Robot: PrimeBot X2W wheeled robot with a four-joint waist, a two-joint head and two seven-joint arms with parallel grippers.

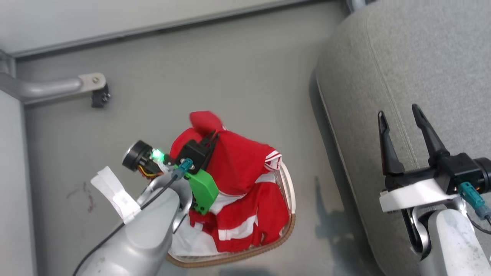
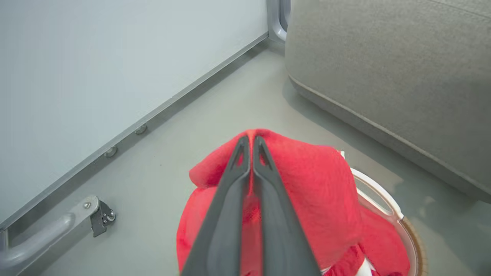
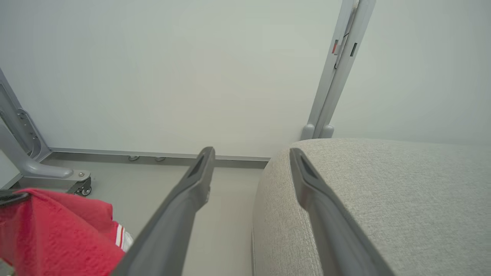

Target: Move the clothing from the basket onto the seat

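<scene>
Left gripper (image 2: pixel 251 138) pinching red clothing (image 1: pixel 238 165) (trailing into basket (image 1: pixel 285 230)) | right gripper (image 1: pixel 399 112) spread, at seat (image 1: pixel 422 57) edge

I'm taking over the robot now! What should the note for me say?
Left gripper: shut on a red garment, lifted above the basket.
Right gripper: open, holding nothing, over the seat's edge.
More red-and-white clothing lies in the basket, on the floor beside the seat.
Done: first garment grasped.
To do: carry it to the seat, then fetch the rest.
</scene>
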